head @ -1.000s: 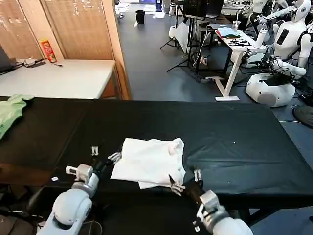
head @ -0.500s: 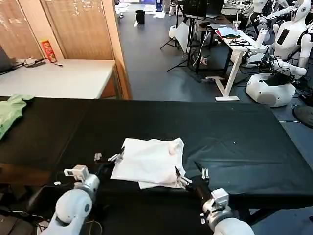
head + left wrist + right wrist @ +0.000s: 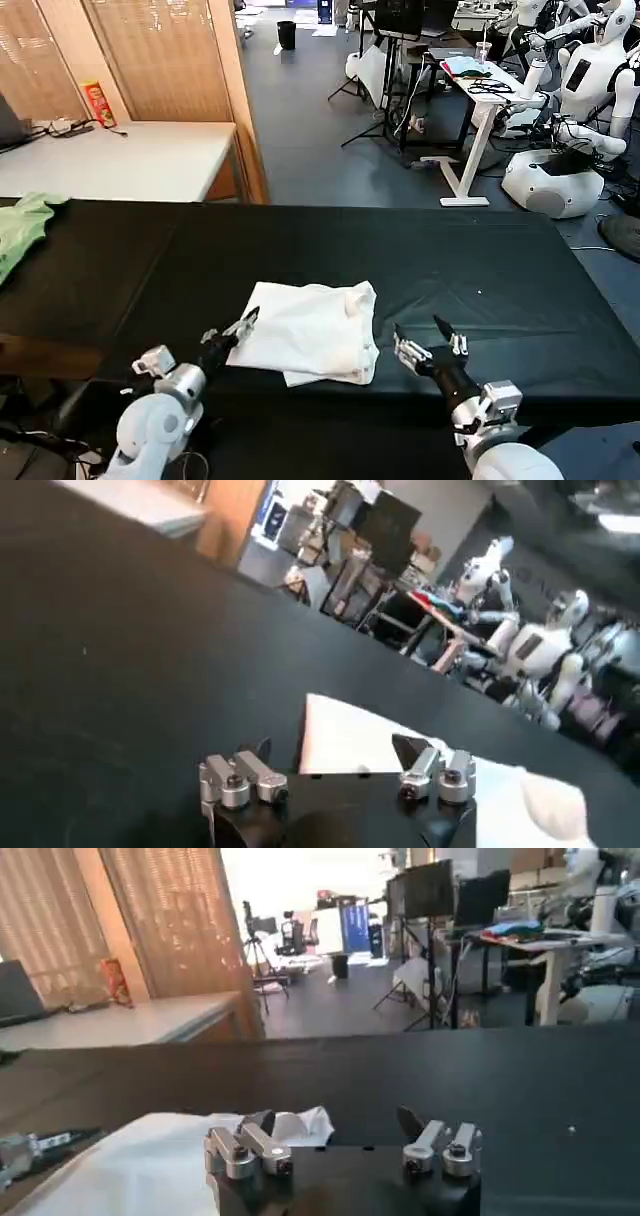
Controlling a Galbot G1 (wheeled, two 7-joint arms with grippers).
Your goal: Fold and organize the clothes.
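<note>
The clothes, a white T-shirt [image 3: 308,328], lie folded into a rough rectangle near the front edge of the black table [image 3: 450,260]. No print shows on it. My left gripper [image 3: 230,328] is open at the shirt's left front corner, its fingers apart just off the cloth. The left wrist view has the shirt's corner [image 3: 350,742] right beyond the open left gripper [image 3: 335,752]. My right gripper [image 3: 428,338] is open over bare table, a short way right of the shirt. The right wrist view shows the shirt [image 3: 150,1158] off to one side of the right gripper [image 3: 335,1120].
A light green garment [image 3: 20,228] lies at the table's far left edge. Behind the table stand a white desk [image 3: 120,160], a wooden partition [image 3: 160,50] and, at the back right, a desk [image 3: 480,90] and parked white robots [image 3: 570,130].
My right gripper has drawn away from the shirt's front right corner, moved right over bare table and spread its fingers. The left gripper has moved down toward the table top. The shirt lies still.
</note>
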